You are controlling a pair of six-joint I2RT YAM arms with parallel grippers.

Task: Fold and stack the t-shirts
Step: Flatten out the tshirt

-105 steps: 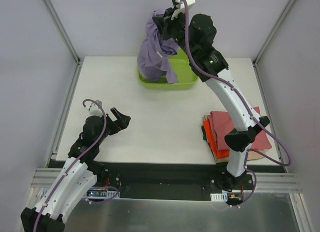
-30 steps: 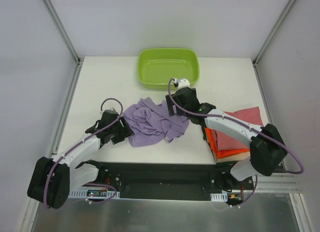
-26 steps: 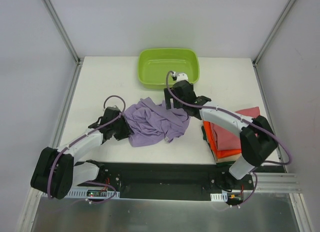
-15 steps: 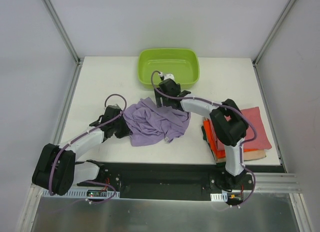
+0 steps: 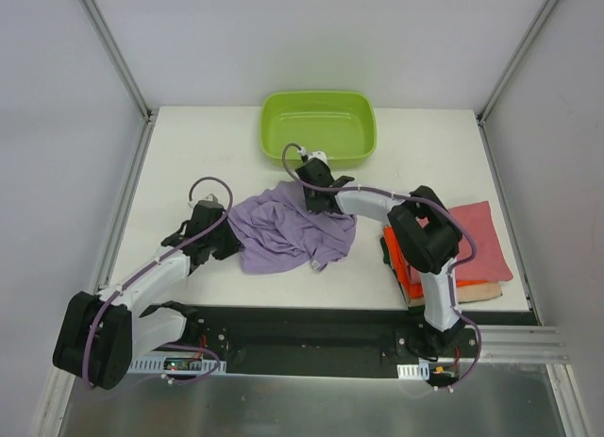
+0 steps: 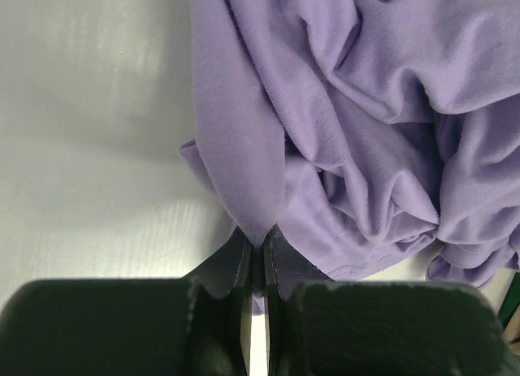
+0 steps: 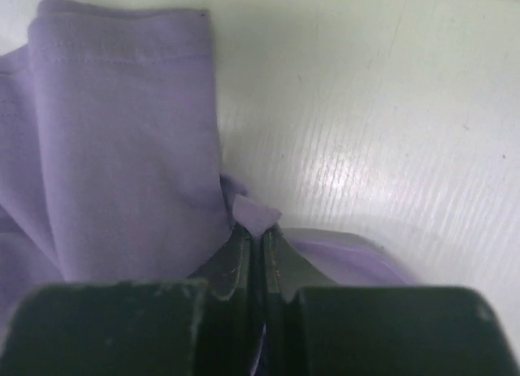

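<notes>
L end effector (image 6: 256, 248), R end effector (image 7: 258, 232) pinch lilac t-shirt (image 6: 349, 132) on white tabletop (image 5: 189, 163); grey walls (image 5: 236, 41).

Lilac t-shirt (image 5: 288, 234), lime-green tub (image 5: 318, 126).

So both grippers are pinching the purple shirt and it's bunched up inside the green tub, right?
No. The left gripper and right gripper are pinching the purple shirt, but it's bunched up on the table, not inside the green tub. The top external view shows this.
</notes>
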